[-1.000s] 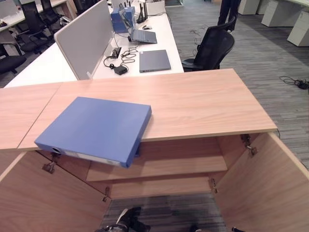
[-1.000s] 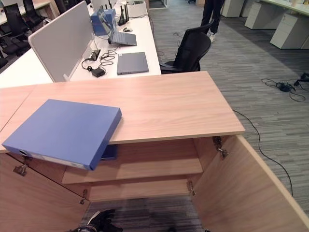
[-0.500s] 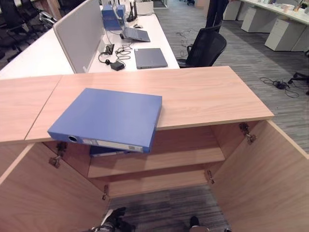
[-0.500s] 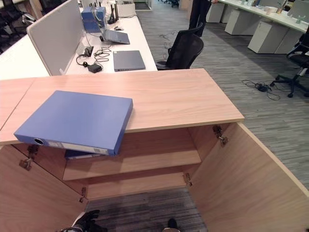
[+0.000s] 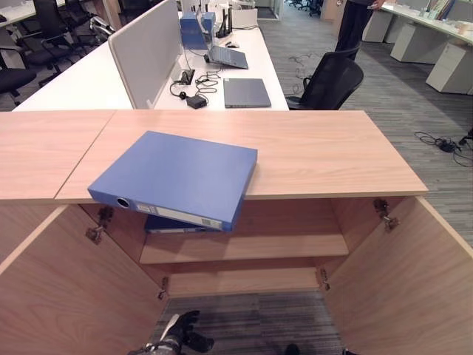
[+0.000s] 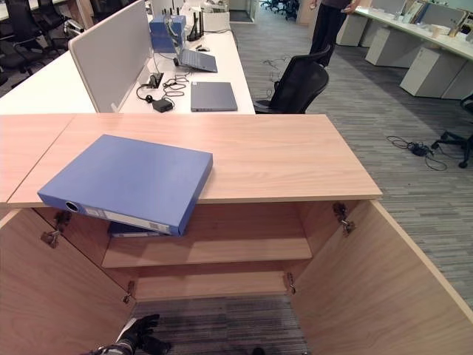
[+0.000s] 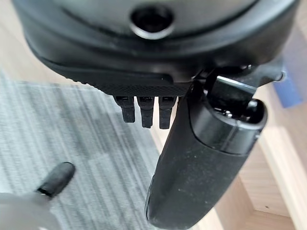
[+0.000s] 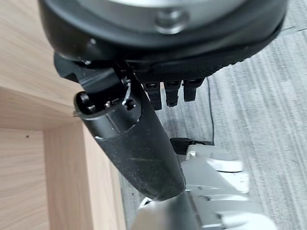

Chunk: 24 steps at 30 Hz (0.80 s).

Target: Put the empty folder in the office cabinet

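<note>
A blue ring-binder folder (image 5: 177, 174) lies flat on the wooden top of the office cabinet (image 5: 332, 148), its spine end jutting past the front edge. Below it both cabinet doors stand wide open, and the upper shelf (image 5: 281, 248) shows inside. A second blue folder (image 5: 171, 224) lies on that shelf at its left end. My left hand (image 5: 181, 334) hangs low by the floor in front of the cabinet, open and holding nothing. In its wrist view my right hand (image 8: 139, 153) hangs beside the right door, fingers relaxed, also open and holding nothing.
The open left door (image 5: 66, 288) and right door (image 5: 414, 281) flank the space in front of the shelves. Behind the cabinet stands a white desk (image 5: 96, 78) with a closed laptop (image 5: 246, 92), a divider panel and a black chair (image 5: 332, 78). A person (image 5: 355, 22) stands farther back.
The whole picture has shifted, so the camera has moved. The folder lies at the same place on the cabinet top, and both hands stay low.
</note>
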Available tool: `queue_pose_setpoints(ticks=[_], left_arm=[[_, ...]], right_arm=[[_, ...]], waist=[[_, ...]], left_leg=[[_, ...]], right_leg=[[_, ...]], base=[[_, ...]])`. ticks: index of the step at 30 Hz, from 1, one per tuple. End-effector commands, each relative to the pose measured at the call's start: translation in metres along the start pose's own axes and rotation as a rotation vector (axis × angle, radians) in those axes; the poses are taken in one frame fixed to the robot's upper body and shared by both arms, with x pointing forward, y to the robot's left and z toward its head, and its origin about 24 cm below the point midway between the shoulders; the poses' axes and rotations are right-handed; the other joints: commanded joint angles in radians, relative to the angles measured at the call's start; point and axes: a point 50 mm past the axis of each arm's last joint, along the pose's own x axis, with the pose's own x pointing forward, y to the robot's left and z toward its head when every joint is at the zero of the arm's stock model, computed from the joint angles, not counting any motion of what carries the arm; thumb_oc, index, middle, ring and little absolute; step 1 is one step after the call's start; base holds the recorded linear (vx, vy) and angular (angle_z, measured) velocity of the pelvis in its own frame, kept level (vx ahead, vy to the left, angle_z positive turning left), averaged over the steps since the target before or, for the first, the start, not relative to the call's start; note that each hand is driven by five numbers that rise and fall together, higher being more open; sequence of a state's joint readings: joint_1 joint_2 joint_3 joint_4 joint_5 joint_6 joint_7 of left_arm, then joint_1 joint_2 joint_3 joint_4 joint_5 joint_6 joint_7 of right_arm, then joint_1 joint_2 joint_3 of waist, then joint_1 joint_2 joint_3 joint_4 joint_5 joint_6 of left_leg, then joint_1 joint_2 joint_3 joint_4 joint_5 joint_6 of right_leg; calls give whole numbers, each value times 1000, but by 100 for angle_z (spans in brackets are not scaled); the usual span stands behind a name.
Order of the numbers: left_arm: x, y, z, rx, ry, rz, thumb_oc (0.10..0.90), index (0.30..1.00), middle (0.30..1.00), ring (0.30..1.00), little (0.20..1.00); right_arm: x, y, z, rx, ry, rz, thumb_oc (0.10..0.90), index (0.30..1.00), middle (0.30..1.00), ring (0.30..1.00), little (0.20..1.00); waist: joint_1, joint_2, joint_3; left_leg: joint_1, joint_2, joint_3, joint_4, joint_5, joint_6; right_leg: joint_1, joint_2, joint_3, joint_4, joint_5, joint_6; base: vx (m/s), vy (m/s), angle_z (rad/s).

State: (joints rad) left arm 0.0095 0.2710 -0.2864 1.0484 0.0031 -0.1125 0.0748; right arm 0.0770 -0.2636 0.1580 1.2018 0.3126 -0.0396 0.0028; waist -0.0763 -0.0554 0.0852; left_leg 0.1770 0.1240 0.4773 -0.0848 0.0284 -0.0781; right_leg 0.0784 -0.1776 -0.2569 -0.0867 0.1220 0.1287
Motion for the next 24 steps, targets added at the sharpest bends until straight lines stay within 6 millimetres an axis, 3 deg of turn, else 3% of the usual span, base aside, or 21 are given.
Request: queue_pose_setpoints(ticks=[1,4,9,18,24], left_arm=[[9,19,51,20,-193,56,800,900,900,900,900],[8,21,59,7,-231,65,800,900,900,900,900],[4,23,89,-39,-361,82,800,900,900,900,900],[-5,22,100,-65,-446,70,800,900,900,900,900],[-17,31,120,-61,-566,138,800,900,900,900,900]], right_arm=[[4,-2,32,-95,-100,-1,800,900,900,900,900],[3,1,27,-125,-85,11,800,900,900,900,900],[4,5,25,-173,-78,20,800,900,900,900,900],[4,-2,31,-149,-97,-3,800,900,900,900,900],[4,3,37,-125,-132,1,800,900,900,900,900]], waist=[[13,5,36],[23,3,38],[63,2,48],[100,16,46],[112,21,48]], left_leg=[[6,6,-42,-2,-12,-46],[8,15,-58,-2,-7,-52],[-3,38,-101,-2,19,-68],[-15,62,-144,-2,49,-87],[-16,74,-159,-2,59,-95]], right_leg=[[61,-28,-1,70,-132,79],[78,-22,-10,61,-140,74],[109,-4,-43,52,-164,59],[155,21,-86,17,-182,43],[170,27,-105,11,-190,38]], base=[[-1,-49,5],[0,-86,14],[-18,-108,28],[-9,-68,25],[-3,-50,14]])
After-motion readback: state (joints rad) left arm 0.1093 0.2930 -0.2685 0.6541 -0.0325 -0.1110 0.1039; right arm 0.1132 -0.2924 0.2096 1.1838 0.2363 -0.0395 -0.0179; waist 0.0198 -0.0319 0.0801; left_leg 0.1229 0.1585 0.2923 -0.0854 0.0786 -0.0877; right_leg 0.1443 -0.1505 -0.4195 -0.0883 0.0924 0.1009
